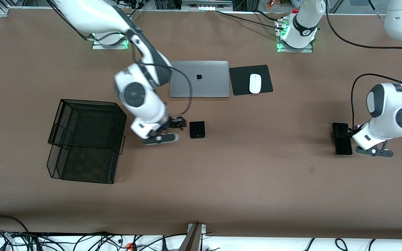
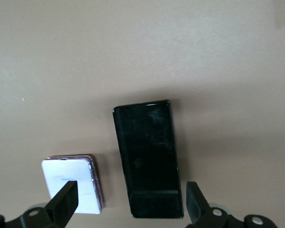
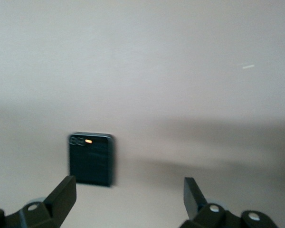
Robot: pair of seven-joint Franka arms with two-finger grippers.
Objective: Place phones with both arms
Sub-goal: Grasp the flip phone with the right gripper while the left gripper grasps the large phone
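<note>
Hiding the lilac-white phone (image 2: 73, 183) in the front view, wide-open empty left gripper (image 2: 128, 202); right gripper (image 3: 128, 197) likewise.

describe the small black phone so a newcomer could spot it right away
Start at the closed grey laptop in the middle of the brown table. Just nearer the front camera than the laptop lies the small squarish black phone, flat, beside the open right pincer. Unlike the long black slab phone at the left arm's end, it is short and almost square.
</note>
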